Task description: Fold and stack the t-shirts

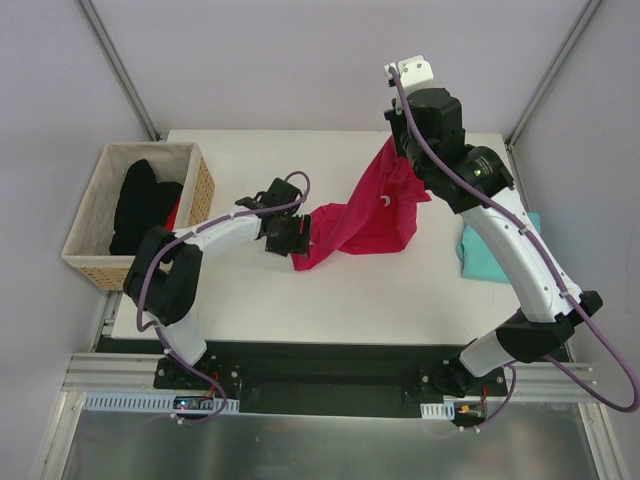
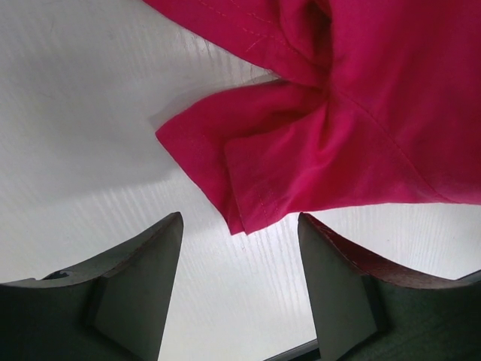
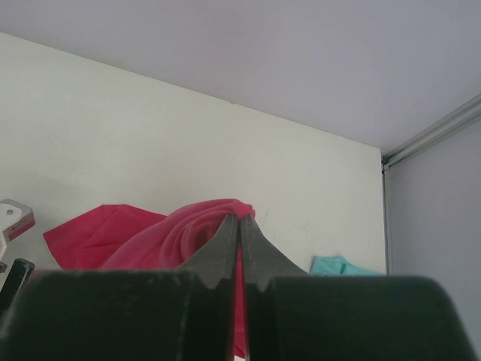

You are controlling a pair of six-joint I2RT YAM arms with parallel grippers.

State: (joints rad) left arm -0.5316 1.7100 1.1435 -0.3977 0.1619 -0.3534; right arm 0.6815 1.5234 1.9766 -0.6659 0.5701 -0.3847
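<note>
- Pink t-shirt (image 1: 365, 220) hangs right of the basket (image 1: 88, 215), its top pinched in the closed right gripper (image 3: 240, 219).
- Left gripper (image 2: 240, 219) has its jaws apart, the shirt's lower corner at their mouth (nothing clamped).
- Best move, likely: bite both hem layers, then pull taut.
- Teal t-shirt (image 1: 495, 255) lies farther right of the basket.
- Basket holds a black garment (image 1: 140, 205).

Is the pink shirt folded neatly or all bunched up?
Bunched up: the pink shirt hangs from the right gripper, one end trailing crumpled on the table.
</note>
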